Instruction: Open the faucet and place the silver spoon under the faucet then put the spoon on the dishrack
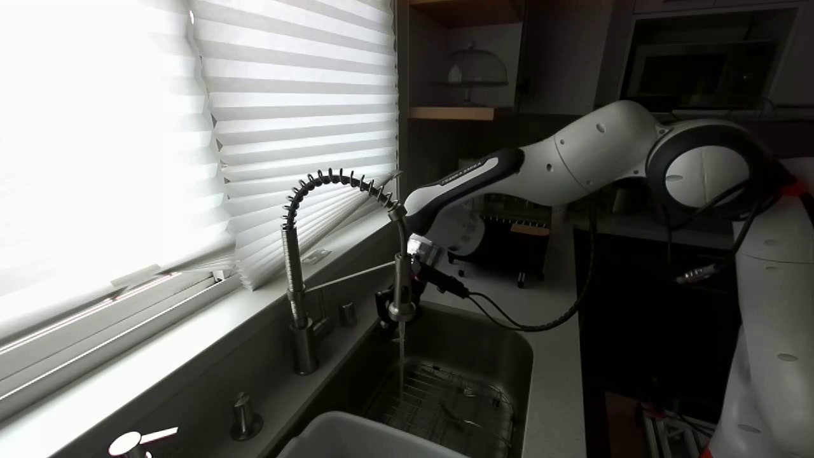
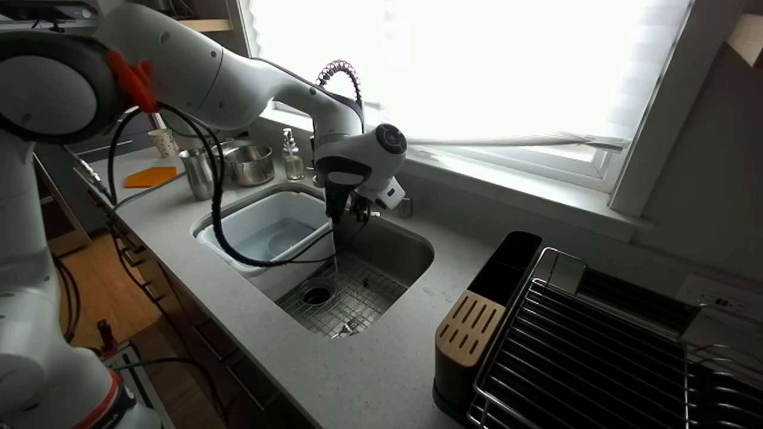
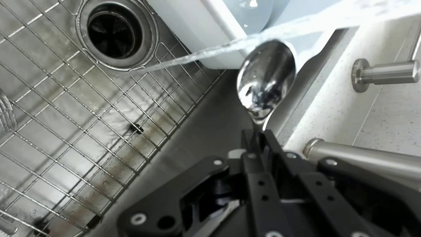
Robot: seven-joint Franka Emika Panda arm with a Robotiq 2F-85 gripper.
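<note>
Wrist view: the gripper [image 3: 260, 135] is narrowed on the silver spoon [image 3: 268, 77], its fingertips pinching the handle end near the bowl; the bowl juts out past them, bright with reflections; a water stream [image 3: 197, 56] slants close by the bowl's tip and overlaps it from this angle, though whether water touches metal I cannot tell; lower down, a wire grid [image 3: 112, 106] lies on the floor of the sink [image 3: 204, 131], with the round drain [image 3: 113, 33] near the wall of a pale tub [image 3: 194, 26].

In an exterior view the faucet [image 1: 294, 267] stands upright at the sink's window side, its neck arched high in a spring coil; the spray head [image 1: 402, 280] hangs straight down over the basin, water running from it in a thin line; the robot arm [image 1: 610, 149] stretches over the counter, the gripper partly hidden behind the spray head.

In an exterior view the dishrack [image 2: 587, 351] sits on the counter [image 2: 256, 322], well apart from the gripper; a black holder [image 2: 470, 328] with a slotted wooden top is beside it; past the sink's opposite end stand a soap bottle [image 2: 293, 164], a metal pot [image 2: 253, 170] and a tall metal cup [image 2: 199, 176]; an orange board [image 2: 152, 177] lies flat nearby.
</note>
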